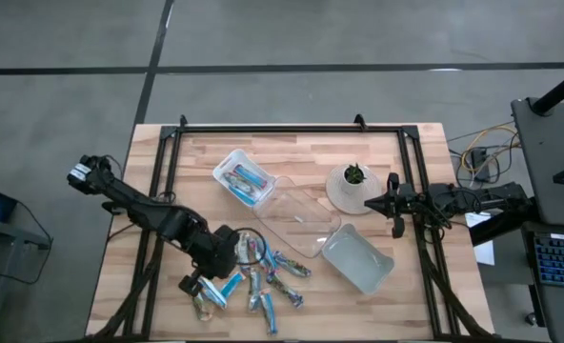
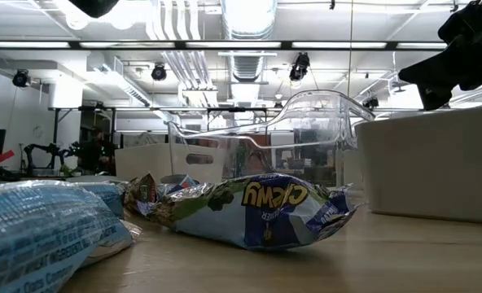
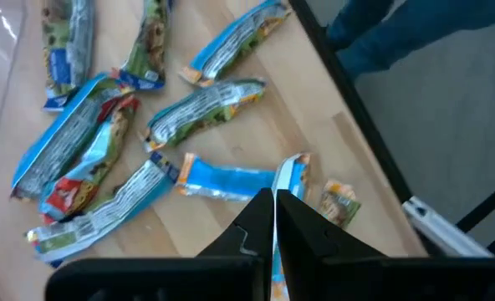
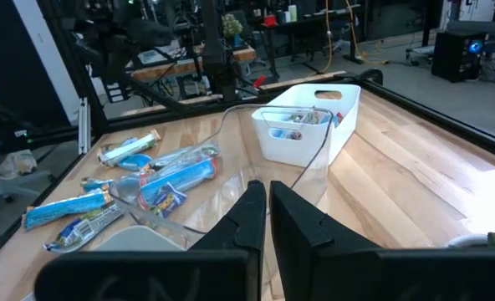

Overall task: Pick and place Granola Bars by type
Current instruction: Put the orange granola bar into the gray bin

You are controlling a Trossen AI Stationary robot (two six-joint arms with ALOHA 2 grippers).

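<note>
Loose bars: a heap of granola bars (image 1: 263, 281) lies on the near-left part of the wooden worktop (image 1: 301, 162), none of them in a container; bright blue, silvery-blue and greenish-tan foil wrappers overlap at odd angles, crinkled and catching the light.
Nearest bar, low view: a blue wrapper (image 2: 265, 213) with yellow lettering lies flat across the foreground.
Left end effector: the left end effector (image 1: 206, 286) is down at the near-left edge of the heap, its arm stretched in from the far left; the fingers are pressed shut on nothing, above a bright blue bar (image 3: 289, 186), whose end shows beyond the fingertips in the left wrist view.
Near tray: a whitish-grey tray (image 1: 357, 258) stands right of the heap, near centre-right; nothing shows inside it.
Middle tray: a clear tray (image 1: 299, 221) stands just behind it, at the worktop's centre, also showing no contents.
Far tray: a white-walled tray (image 1: 241, 178) at far centre-left holds a few blue-wrapped bars.
Plant: a small potted plant (image 1: 354, 177) stands on a white dish right of centre.
Right end effector: the right end effector (image 1: 393, 203) hangs just right of the plant, arm reaching in from the right edge, fingers closed together on nothing.
</note>
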